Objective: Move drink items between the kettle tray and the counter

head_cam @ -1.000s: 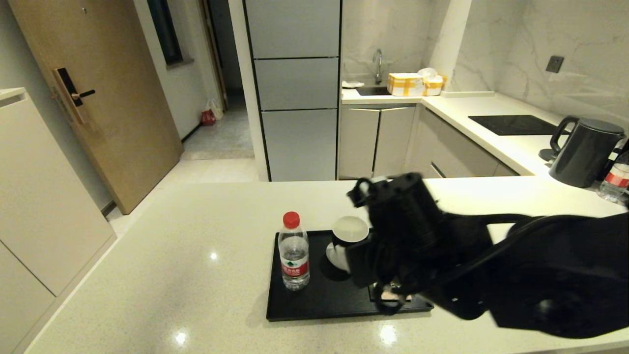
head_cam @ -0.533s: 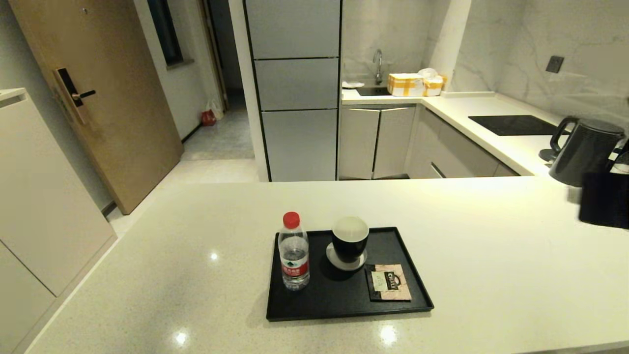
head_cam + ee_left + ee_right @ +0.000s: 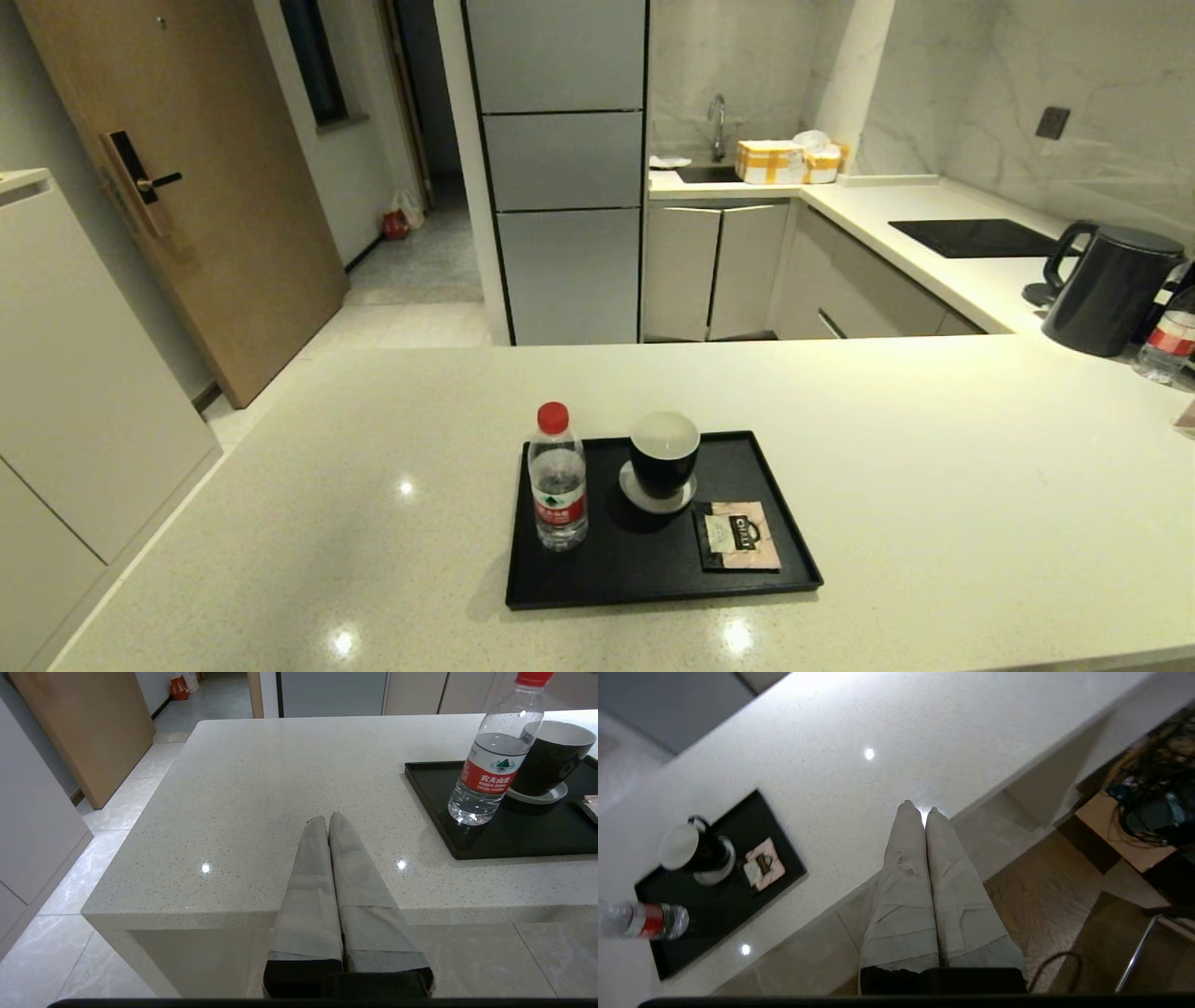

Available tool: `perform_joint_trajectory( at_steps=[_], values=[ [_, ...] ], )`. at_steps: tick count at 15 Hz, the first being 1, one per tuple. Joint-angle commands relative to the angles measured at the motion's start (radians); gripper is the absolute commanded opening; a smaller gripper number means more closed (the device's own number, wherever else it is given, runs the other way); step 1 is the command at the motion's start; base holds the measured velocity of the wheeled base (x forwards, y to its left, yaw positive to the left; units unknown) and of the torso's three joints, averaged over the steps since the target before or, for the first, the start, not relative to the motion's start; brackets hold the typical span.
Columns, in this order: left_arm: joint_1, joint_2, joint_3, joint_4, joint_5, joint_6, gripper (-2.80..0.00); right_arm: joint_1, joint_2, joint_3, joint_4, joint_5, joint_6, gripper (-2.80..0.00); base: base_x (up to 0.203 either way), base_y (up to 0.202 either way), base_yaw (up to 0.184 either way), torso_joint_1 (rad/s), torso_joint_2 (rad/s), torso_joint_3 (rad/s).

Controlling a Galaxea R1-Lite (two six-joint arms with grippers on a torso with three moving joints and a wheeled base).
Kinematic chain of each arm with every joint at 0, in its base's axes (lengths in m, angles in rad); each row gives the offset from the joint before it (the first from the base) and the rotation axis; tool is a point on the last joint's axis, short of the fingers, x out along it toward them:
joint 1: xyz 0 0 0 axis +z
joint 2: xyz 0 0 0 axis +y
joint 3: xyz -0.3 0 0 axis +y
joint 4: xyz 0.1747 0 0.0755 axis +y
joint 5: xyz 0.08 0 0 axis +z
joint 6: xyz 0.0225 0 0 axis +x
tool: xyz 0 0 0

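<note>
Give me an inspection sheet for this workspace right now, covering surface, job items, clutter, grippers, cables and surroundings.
Surface: counter, pale speckled stone, glossy with light glints.
Job's things: bottle upright at the left end of the tray; sachet flat at the tray's right front.
Clutter: cup on a coaster on the tray; kettle and a second bottle far right.
Grippers: left gripper shut, at the counter's near edge, left of the tray; right gripper shut, at the near edge, right of the tray. Both hold nothing.
Cables: nothing seen on the counter.
Surroundings: door, sink, cooktop.
</note>
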Motion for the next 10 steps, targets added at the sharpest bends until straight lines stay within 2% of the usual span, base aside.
perform_joint_trajectory(
  at_steps=[1, 2, 3, 4, 5, 7, 10],
  values=[
    [0.000, -0.002, 0.002, 0.000, 0.001, 0.000, -2.80, -0.184, -0.125, -0.095, 0.125, 0.045, -0.028, -2.80, 0.000, 0.000, 0.000, 0.000, 0.00, 0.000],
    [0.000, -0.002, 0.002, 0.000, 0.001, 0.000, -2.80, -0.280, -0.185, -0.128, 0.177, 0.130, -0.076, -2.80, 0.000, 0.000, 0.000, 0.000, 0.00, 0.000],
    [0.000, -0.002, 0.002, 0.000, 0.001, 0.000, -2.80, -0.336, -0.254, -0.144, 0.202, 0.215, -0.143, -2.80, 0.000, 0.000, 0.000, 0.000, 0.00, 0.000],
    [0.000, -0.002, 0.002, 0.000, 0.001, 0.000, -2.80, -0.353, -0.306, -0.156, 0.211, 0.267, -0.206, -2.80, 0.000, 0.000, 0.000, 0.000, 0.00, 0.000],
    [0.000, -0.002, 0.002, 0.000, 0.001, 0.000, -2.80, -0.330, -0.328, -0.165, 0.216, 0.273, -0.228, -2.80, 0.000, 0.000, 0.000, 0.000, 0.00, 0.000],
    [0.000, -0.002, 0.002, 0.000, 0.001, 0.000, -2.80, -0.213, -0.359, -0.132, 0.214, 0.257, -0.251, -2.80, 0.000, 0.000, 0.000, 0.000, 0.00, 0.000],
    [0.000, -0.002, 0.002, 0.000, 0.001, 0.000, -2.80, -0.153, -0.490, 0.062, 0.130, 0.221, -0.262, -2.80, 0.000, 0.000, 0.000, 0.000, 0.00, 0.000]
  ],
)
